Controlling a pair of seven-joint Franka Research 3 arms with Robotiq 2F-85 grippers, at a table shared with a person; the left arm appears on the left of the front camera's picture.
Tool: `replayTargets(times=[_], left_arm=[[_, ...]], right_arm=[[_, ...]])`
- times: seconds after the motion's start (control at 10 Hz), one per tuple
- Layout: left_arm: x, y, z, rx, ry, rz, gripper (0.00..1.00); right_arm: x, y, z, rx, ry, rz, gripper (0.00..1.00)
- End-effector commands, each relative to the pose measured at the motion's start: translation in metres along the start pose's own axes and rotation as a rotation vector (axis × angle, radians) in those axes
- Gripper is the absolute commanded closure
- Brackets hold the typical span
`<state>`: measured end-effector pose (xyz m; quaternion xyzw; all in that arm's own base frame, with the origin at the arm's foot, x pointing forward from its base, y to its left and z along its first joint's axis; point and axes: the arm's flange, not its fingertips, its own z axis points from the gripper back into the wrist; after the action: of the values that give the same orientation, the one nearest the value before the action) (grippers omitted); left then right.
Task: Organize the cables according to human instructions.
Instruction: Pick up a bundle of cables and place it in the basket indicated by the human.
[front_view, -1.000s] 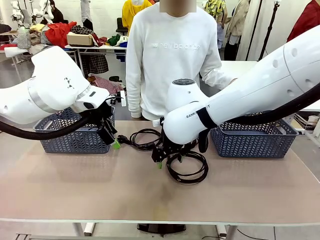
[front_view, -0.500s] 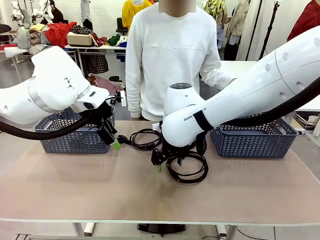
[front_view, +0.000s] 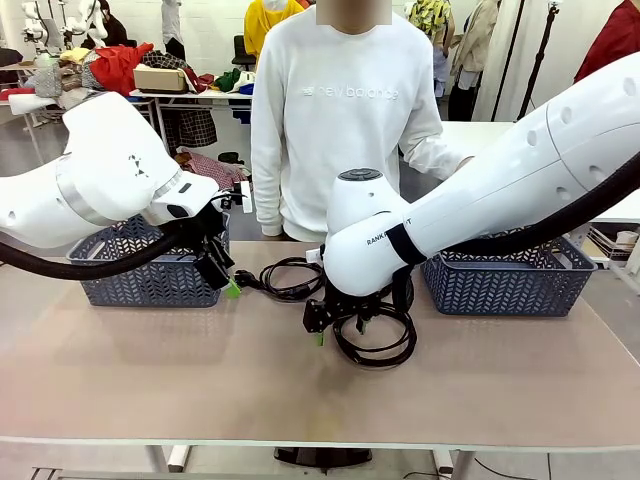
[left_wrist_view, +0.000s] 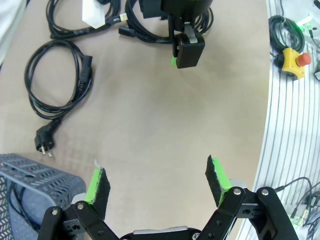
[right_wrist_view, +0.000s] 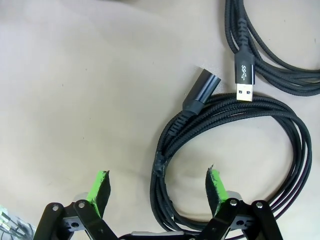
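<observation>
- My right gripper (right_wrist_view: 157, 175) has its fingers spread wide and pinches nothing. One side of the coiled cable (right_wrist_view: 227, 107) runs up between the pads, roughly midway. The far side of the loop lies outside my right pad.
- To take it well, I would drop straight down until both pads straddle every strand, then close squarely.
- I judge the main risk is catching only some loops, so the coil sags apart. The USB plug (right_wrist_view: 243, 90) just ahead should stay out of the grip.
- My left gripper (left_wrist_view: 156, 170) is also spread and empty above the table (left_wrist_view: 165, 110). Another cable (left_wrist_view: 55, 80) lies ahead to its left.
</observation>
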<state>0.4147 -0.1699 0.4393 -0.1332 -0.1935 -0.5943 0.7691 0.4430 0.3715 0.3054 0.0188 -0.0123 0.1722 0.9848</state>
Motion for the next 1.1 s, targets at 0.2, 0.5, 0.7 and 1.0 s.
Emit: replayTargets(times=[0.2, 0.5, 0.7, 1.0], left_arm=[[-0.0007, 0.0021, 0.0012, 0.003, -0.001, 0.003, 0.00], [-0.0007, 0.0021, 0.0012, 0.003, -0.001, 0.003, 0.00], [-0.0007, 0.0021, 0.0012, 0.003, -0.001, 0.003, 0.00], [-0.0007, 0.0021, 0.0012, 0.003, -0.001, 0.003, 0.00]], right_arm=[[0.0098, 0.0056, -0.0047, -0.040, 0.009, -0.005, 0.19], [0.0096, 0.0059, -0.0030, -0.051, -0.009, -0.008, 0.42], [0.0097, 0.0057, -0.0027, -0.061, -0.020, -0.009, 0.59], [0.0089, 0.0061, -0.0022, -0.056, -0.018, -0.007, 0.88]])
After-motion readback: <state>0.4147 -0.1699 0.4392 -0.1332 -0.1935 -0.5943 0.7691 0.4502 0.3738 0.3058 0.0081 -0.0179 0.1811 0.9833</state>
